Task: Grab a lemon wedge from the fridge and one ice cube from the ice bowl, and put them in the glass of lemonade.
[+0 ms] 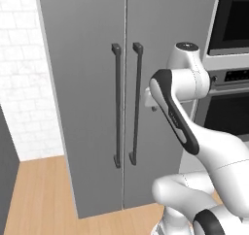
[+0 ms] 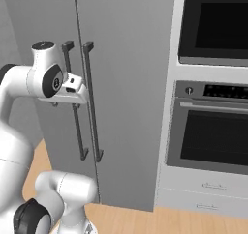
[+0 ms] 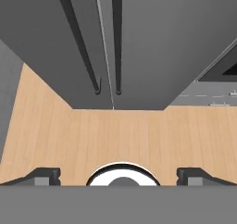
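The fridge point(image 1: 97, 98) stands shut straight ahead of the arm, so the lemon wedge, judged to be inside, is out of sight behind its doors; the gripper point(image 3: 118, 174) hangs in front of the right-hand door with its jaws spread wide and nothing between them; the two dark bar handles point(image 1: 126, 105) run vertically either side of the centre seam, and the right one lies just beside the hand toward the seam; the likely next move is to bring the open fingers across that upright bar, their gap set crosswise to it, before pulling.
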